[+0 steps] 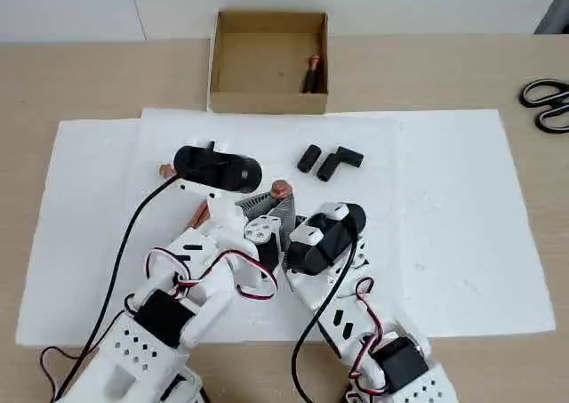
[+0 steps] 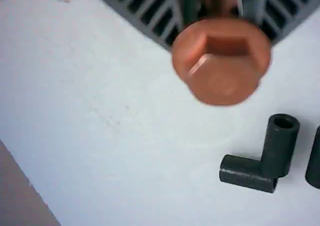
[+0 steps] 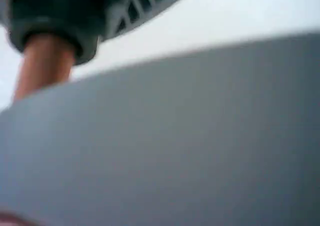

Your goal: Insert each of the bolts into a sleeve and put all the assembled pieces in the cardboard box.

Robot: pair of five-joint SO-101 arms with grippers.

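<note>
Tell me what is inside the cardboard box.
Inside the cardboard box lies one copper bolt in a black sleeve, near its right wall. The floor strip behind the near wall is hidden.

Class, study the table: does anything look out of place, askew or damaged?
Nothing looks damaged or spilled. Two sleeves lie touching in an L on the sheet, and scissors, no part of this task, sit at the edge of the table.

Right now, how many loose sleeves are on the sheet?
3. One sleeve lies alone on the sheet in front of the box; two others touch in an L beside it. More may be hidden.
</note>
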